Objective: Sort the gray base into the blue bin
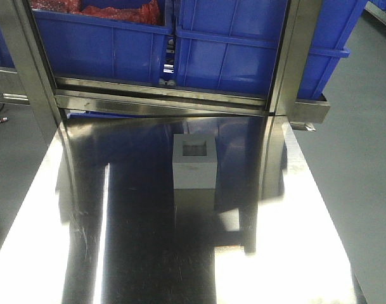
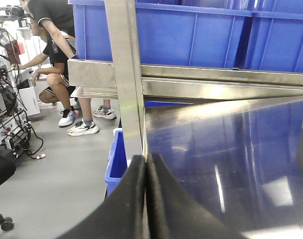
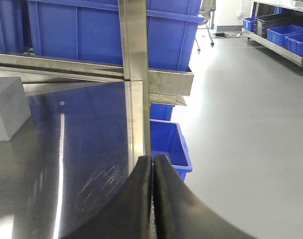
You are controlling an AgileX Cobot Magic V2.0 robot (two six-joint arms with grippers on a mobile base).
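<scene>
Nearest my wrist cameras, the left end effector (image 2: 146, 163) has its black jaws pressed flat together with nothing between them. The right end effector (image 3: 152, 160) is pressed together the same way and is also empty.

I take the gray base (image 1: 194, 166) as my reference. It stands upright on the shiny steel surface (image 1: 148, 253), with its recessed rectangular window facing up. Neither end effector touches it. In the right wrist view the gray base (image 3: 9, 107) sits at the left edge of the picture, so the right end effector is off to the block's right and apart from it. The left wrist view shows only a sliver of the block, at its right edge.

Beyond the gray base a steel rail (image 1: 161, 98) runs across, and above the rail stands the blue bin (image 1: 231, 57). A second blue bin (image 1: 97, 47), beyond the base and to its left, holds something red (image 1: 116, 11). Well to the right of the base, down on the gray floor (image 3: 241, 124), I see a smaller blue crate (image 3: 168, 144). In the left wrist view two people (image 2: 56, 50) are out on the floor.
</scene>
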